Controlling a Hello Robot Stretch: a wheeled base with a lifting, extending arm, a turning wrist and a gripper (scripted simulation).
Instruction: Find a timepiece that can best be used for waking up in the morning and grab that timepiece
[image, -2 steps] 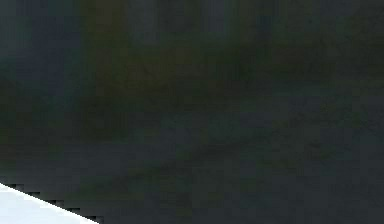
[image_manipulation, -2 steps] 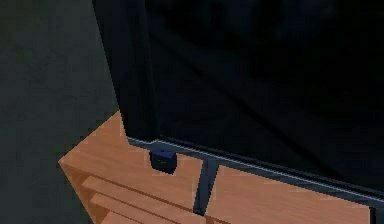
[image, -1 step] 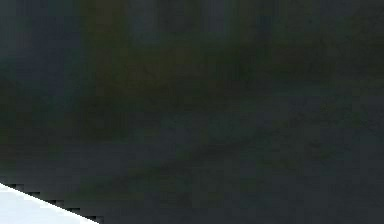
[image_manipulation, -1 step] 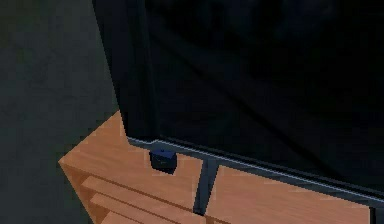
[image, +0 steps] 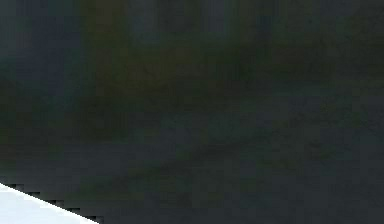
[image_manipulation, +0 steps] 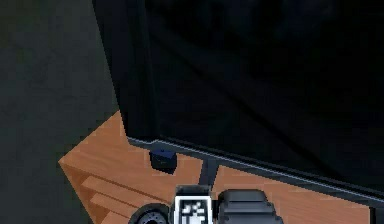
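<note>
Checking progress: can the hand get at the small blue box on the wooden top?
Probably yes: only bare wooden top lies between the hand and the small blue box, which sits by the big dark panel's base.

My forward camera faces a dark surface (image: 200, 100) at very close range, with a pale wedge (image: 30, 205) at 7 o'clock. My arm side camera looks down closely on a wooden tabletop (image_manipulation: 110, 165), with a black television (image_manipulation: 260, 80) toward 1 o'clock. I can't tell what the two views share.

No text, label or number is legible — none.
</note>
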